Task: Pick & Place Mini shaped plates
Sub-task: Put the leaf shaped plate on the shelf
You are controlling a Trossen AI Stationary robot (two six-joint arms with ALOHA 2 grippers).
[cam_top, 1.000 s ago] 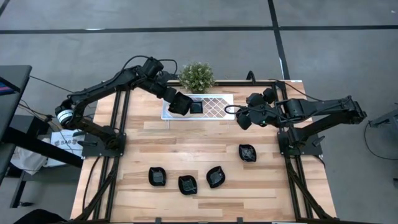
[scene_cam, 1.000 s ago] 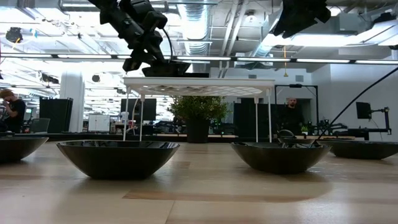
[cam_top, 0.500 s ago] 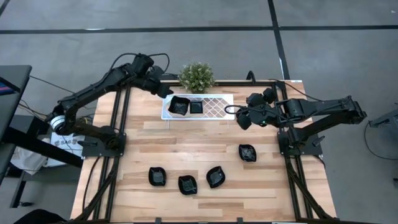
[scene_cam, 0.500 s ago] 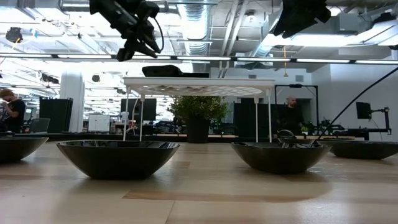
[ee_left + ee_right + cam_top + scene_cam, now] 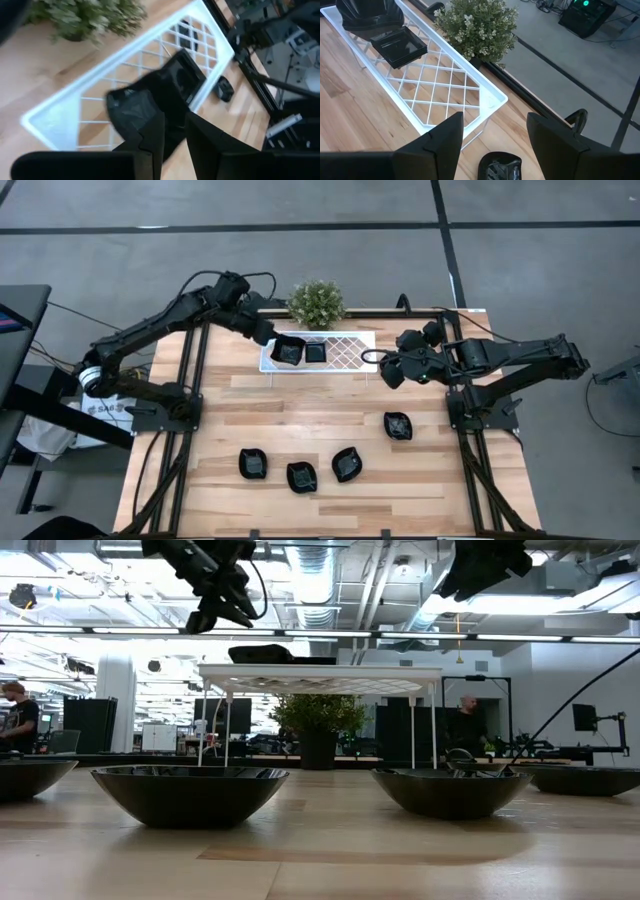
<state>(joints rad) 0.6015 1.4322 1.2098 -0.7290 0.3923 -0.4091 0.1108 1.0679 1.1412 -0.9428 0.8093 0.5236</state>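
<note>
Left gripper (image 5: 262,332) hangs empty by the tray (image 5: 345,350), fingers a bit apart, w/ two plates (image 5: 300,352) in its left end; four more (image 5: 300,475) wait, right gripper (image 5: 392,370) open; prob next pick.

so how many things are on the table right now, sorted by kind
glossy black mini plates on the white lattice tray: 2
glossy black mini plates on the wooden tabletop: 4
white lattice trays: 1
green potted plants: 1
total: 8
</note>
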